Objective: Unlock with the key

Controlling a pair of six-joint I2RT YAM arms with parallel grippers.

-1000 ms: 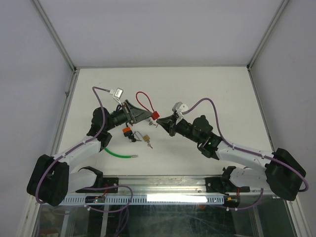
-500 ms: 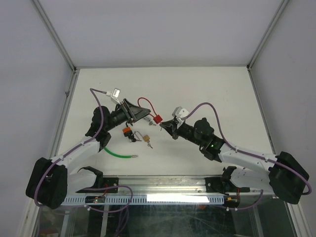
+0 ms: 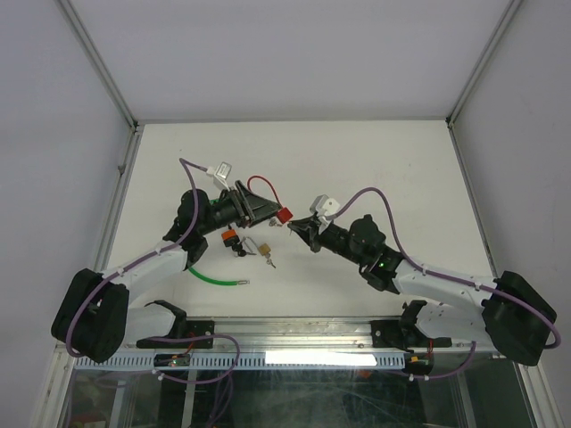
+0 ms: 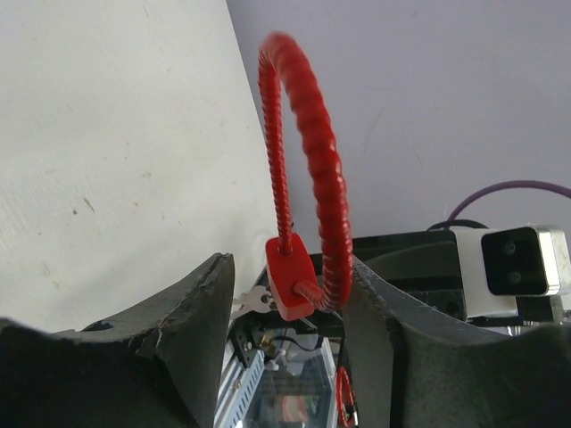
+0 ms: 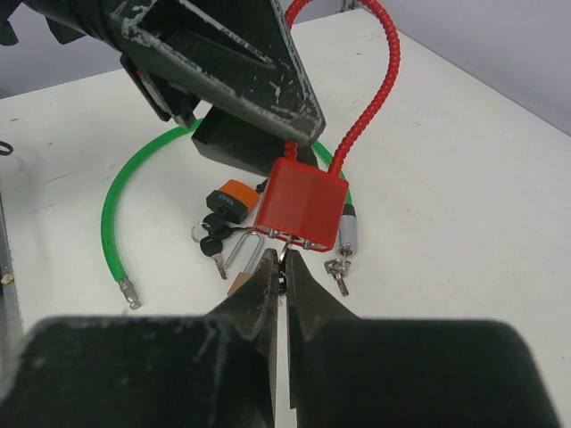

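White tabletop (image 3: 375, 160), boxed in by pale grey walls (image 3: 268, 53), is filling the overhead view, and both arms are reaching toward its middle. Between them, up off the surface, the red plastic-bodied cable padlock (image 3: 284, 215) is sitting with its ribbed red cable loop (image 3: 261, 181) arching away toward the far left. In the left wrist view both ends of that loop are meeting the red body.

The left gripper (image 3: 270, 211) is straddling the lock from the left. Its dark foam fingers (image 4: 192, 312) are standing spread, with the lock body between them. A gap is showing on one side, while the cable is lying close against the other finger.

The right gripper (image 5: 282, 273) is pointing at the lock's bottom face from the opposite side. Its fingertips are pressed together, pinching a small metal key (image 5: 282, 259) that is entering the underside of the red body.

On the table beneath the lock, several loose things are lying close together:
- An orange-and-black padlock (image 5: 232, 200) is resting with black-headed keys (image 5: 211, 237) just beside it.
- A brass padlock with a silver shackle (image 3: 261, 246) is lying near them.
- A small silver key (image 3: 271, 261) is lying just in front of the brass padlock.

Nearer the left arm, a bright green cable with a metal tip (image 3: 214, 277) is curving across the white surface, apart from the red lock.
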